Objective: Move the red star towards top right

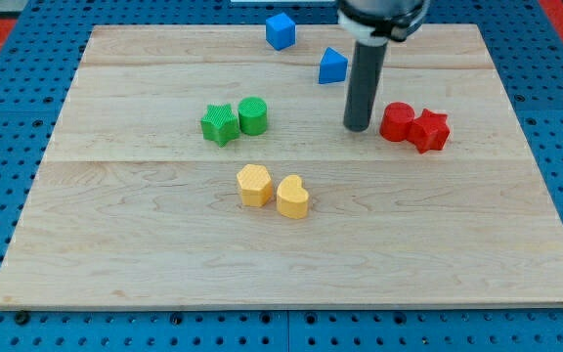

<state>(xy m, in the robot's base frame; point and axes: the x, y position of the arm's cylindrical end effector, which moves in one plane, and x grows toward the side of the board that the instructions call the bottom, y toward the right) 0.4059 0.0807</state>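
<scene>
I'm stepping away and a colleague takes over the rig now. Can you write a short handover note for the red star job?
My tip: down at the board, just to the view's left of the red round block, not clearly touching it.
Red star: right of centre, touching the red round block on that block's right side.
Done: the star is not at the top right of the board yet.
Left: get my tip below and left of the star, clear of the round block, and push it up and to the right.

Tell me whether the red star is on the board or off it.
On the board. The red star lies on the wooden board near the view's right, touching a red round block. My tip is left of both.
</scene>
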